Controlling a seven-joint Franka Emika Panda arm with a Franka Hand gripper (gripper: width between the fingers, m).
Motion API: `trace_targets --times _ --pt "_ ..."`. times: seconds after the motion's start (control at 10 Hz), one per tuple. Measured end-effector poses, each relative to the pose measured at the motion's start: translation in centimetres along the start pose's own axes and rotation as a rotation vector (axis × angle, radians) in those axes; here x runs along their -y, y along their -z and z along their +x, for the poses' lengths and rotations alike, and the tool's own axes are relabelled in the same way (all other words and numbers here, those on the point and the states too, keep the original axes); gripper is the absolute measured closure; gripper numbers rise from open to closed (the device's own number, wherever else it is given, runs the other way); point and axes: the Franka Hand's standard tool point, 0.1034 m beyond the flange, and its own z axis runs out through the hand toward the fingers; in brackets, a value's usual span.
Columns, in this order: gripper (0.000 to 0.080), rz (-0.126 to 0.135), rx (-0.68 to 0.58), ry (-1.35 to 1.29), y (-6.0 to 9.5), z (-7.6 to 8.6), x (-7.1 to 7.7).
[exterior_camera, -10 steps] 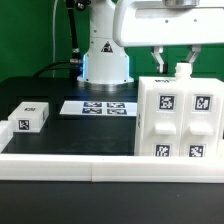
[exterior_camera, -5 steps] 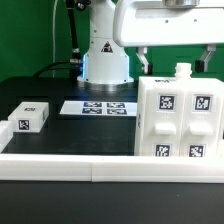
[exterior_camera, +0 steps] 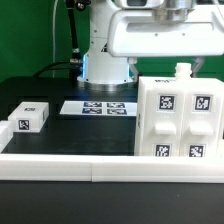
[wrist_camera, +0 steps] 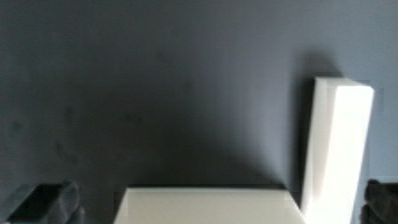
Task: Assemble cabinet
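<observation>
1. Two dark fingers (wrist_camera: 45, 200) of the gripper (wrist_camera: 214, 200) show in the wrist view, one at each side. They are wide apart and hold nothing.
2. One big white cabinet (exterior_camera: 180, 120) stands on the black table (exterior_camera: 60, 135), just in front of the fingers. In the wrist view its flat white back side shows between the two fingers, with a dark gap on each side, so no finger touches it.
3. Four black-and-white tags (exterior_camera: 164, 100) sit on the cabinet's front.
4. One little white peg (exterior_camera: 181, 70) sticks up from the cabinet's top, just under the gripper's big white body. In the exterior view the fingers show faintly.
5. One long white bar (wrist_camera: 342, 140) shows in the wrist view, past the cabinet and closer to one finger than the other. I cannot tell what part it is.
6. One small white block (exterior_camera: 30, 116) with tags lies far from the fingers, toward the exterior view's left.
7. One marker board (exterior_camera: 100, 107) lies flat between the block and the cabinet, away from the fingers.
8. One low white wall (exterior_camera: 60, 168) runs along the table's front edge, well apart from the fingers.
</observation>
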Motion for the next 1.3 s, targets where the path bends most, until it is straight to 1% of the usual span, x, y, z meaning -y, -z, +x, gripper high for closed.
trace_targets --times 0.4,0.5,0.6,0.8,1.0,1.1,1.3 --pt "0.0002 0.0 -0.003 0.001 0.1 0.2 -0.1" --pt "0.0002 -0.002 -0.003 0.003 0.1 0.2 -0.7" --pt "0.0002 -0.007 0.002 -0.005 -0.3 -0.3 -2.1" --pt "0.0002 -0.018 0.01 -0.008 -1.4 -2.0 -5.8" --pt "0.0002 -0.026 0.016 0.0 -2.5 -3.4 -10.4" --pt "0.0002 -0.026 0.021 -0.007 -2.8 -3.7 -11.8" --pt "0.0002 -0.027 0.02 -0.012 -2.7 -3.8 -12.8"
